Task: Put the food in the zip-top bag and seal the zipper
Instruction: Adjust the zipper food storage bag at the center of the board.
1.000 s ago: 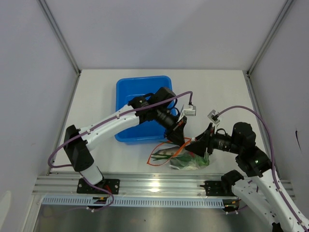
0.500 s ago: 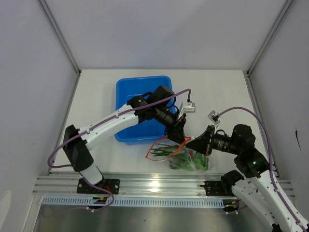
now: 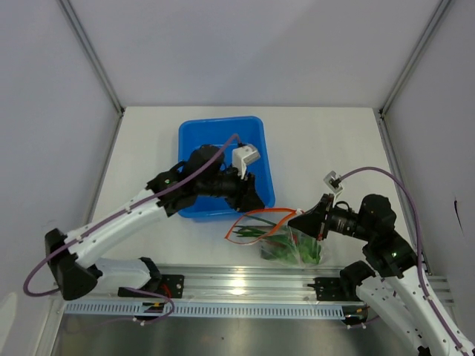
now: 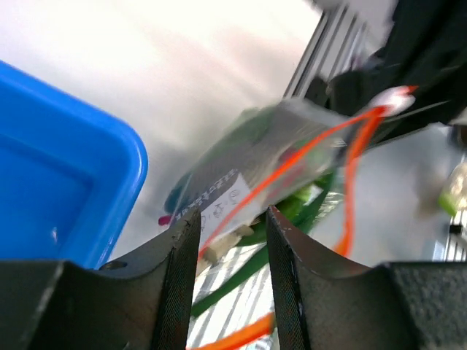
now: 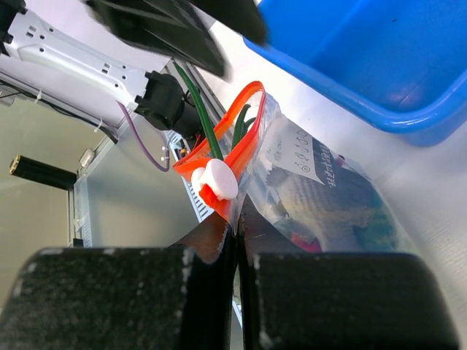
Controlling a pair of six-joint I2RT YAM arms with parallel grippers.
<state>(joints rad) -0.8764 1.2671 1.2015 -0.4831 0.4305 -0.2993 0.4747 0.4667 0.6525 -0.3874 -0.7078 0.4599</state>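
The zip-top bag [image 3: 291, 245] hangs from my right gripper above the table, near its front edge, with its orange-red zipper [image 3: 260, 216] gaping in a loop. Food is inside: green pods [image 3: 251, 233] poke out of the mouth, and a pale leafy piece [image 5: 315, 195] shows through the plastic. My right gripper [image 3: 300, 221] is shut on the bag's corner [image 5: 252, 191], just below the white slider [image 5: 219, 179]. My left gripper [image 3: 252, 197] hovers open over the blue bin's front right corner, left of the bag. Its fingers [image 4: 182, 270] hold nothing, and the bag [image 4: 270, 146] is blurred beyond them.
The blue bin [image 3: 194, 141] stands behind and left of the bag; its rim [image 4: 109, 146] shows in the left wrist view. An aluminium rail [image 3: 237, 283] runs along the table's near edge. White walls with metal posts enclose the table.
My left gripper opened, let go of the bag's mouth and drew back left toward the bin. My right gripper closed on the bag's corner by the slider.
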